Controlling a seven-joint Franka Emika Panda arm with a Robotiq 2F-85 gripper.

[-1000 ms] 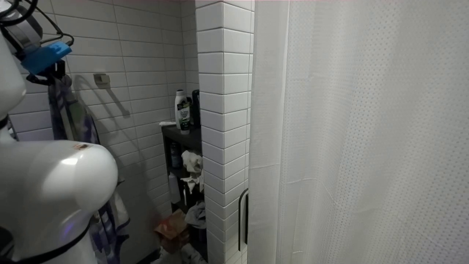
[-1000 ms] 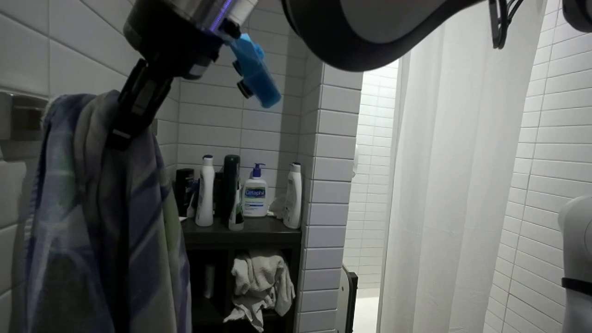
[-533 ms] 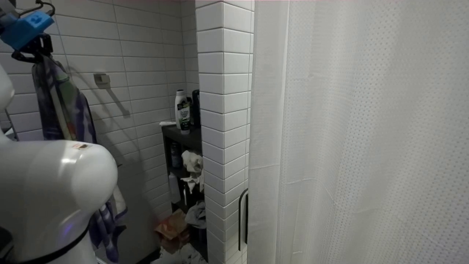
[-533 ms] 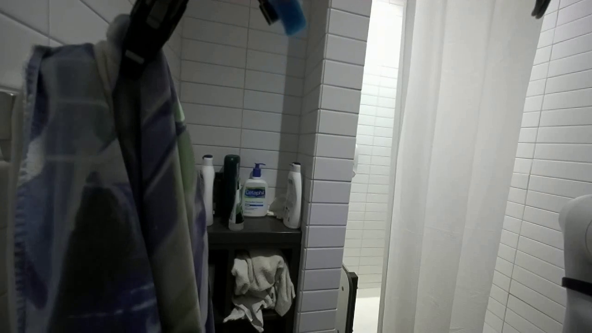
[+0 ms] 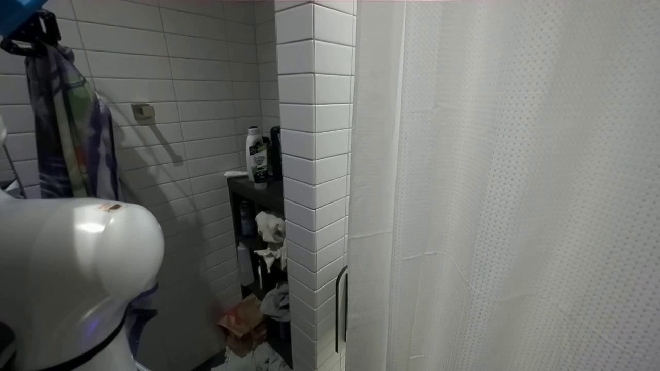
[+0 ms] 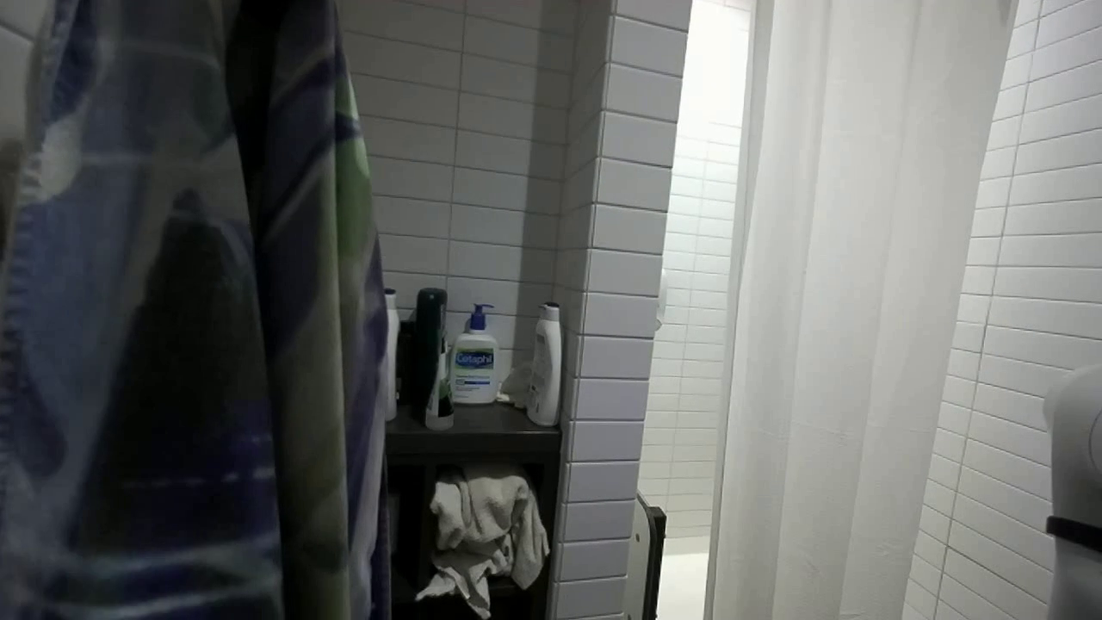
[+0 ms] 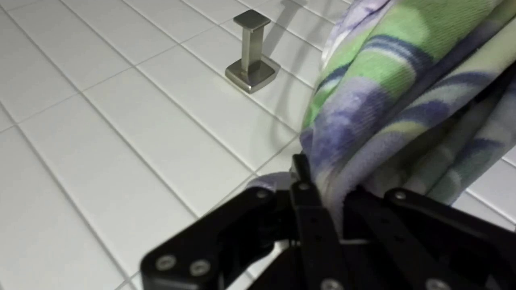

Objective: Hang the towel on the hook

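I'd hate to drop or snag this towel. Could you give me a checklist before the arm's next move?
1. Grip: ok; the hand is shut on the patterned towel.
2. Target free: ok; nothing hangs on the metal wall hook in the wrist view.
3. Towel hung: not ok; it is not on that hook yet.
4. Side clearance: ok; the towel and white shower curtain are apart in both exterior views.
5. Lower end free: cannot tell; the robot arm hides part of the towel in an exterior view.

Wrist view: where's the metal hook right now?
In the wrist view, the metal hook stands on the tiled wall at upper centre, to the left of the towel pinched in the gripper.
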